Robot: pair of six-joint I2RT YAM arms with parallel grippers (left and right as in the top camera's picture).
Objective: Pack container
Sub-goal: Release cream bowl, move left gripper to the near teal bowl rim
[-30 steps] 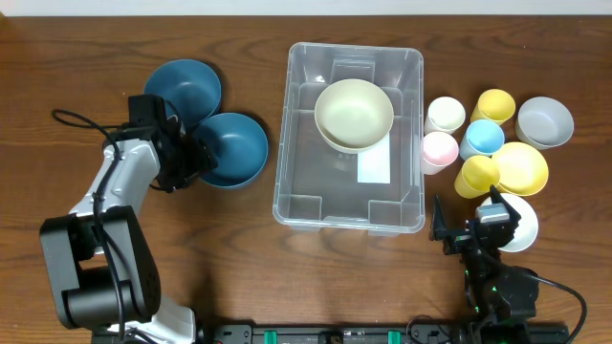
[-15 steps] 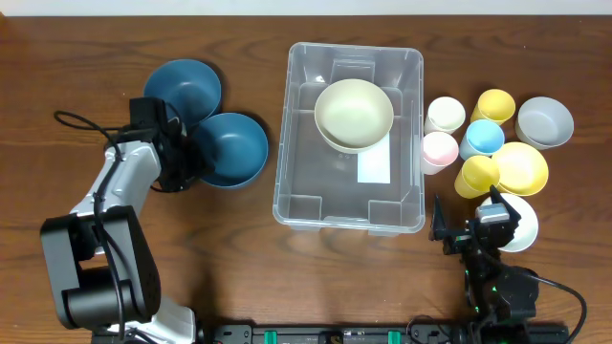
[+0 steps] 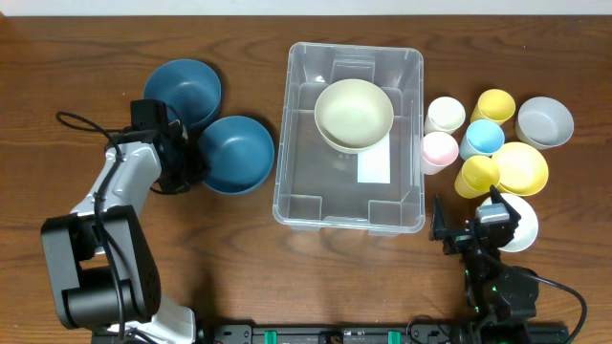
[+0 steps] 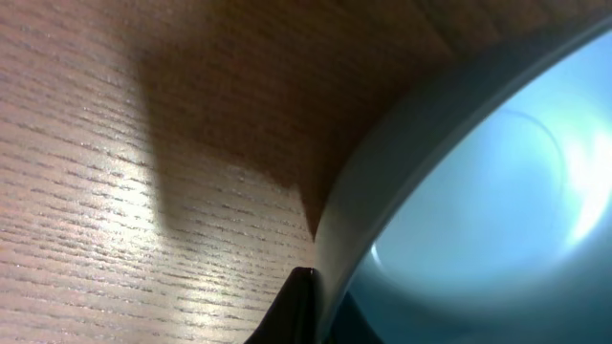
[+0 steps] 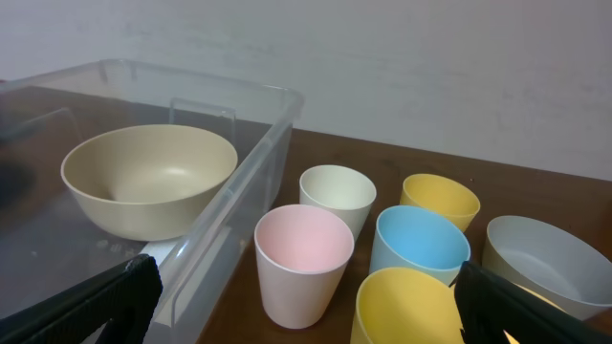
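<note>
The clear container (image 3: 283,182) stands mid-table with a cream bowl (image 3: 354,114) inside it. Left of the container lies a dark blue bowl (image 3: 236,154). My left gripper (image 3: 195,161) is shut on this bowl's left rim. The left wrist view shows the blue bowl (image 4: 478,191) close up, with its rim pinched at my left gripper (image 4: 320,291). My right gripper (image 3: 475,232) rests open near the front edge, right of the container. In the right wrist view the right gripper (image 5: 306,311) holds nothing, with the container (image 5: 239,182) and the cream bowl (image 5: 148,177) ahead on the left.
A second dark blue bowl (image 3: 184,87) sits behind the held one. Right of the container stand several cups, among them a cream cup (image 3: 445,114), a pink cup (image 3: 439,151) and a blue cup (image 3: 483,137). A yellow bowl (image 3: 524,167), a grey bowl (image 3: 544,121) and a white bowl (image 3: 523,225) lie there too.
My left gripper has shut on the rim of the dark blue bowl, and the bowl has shifted slightly to the right. The right arm has not moved.
</note>
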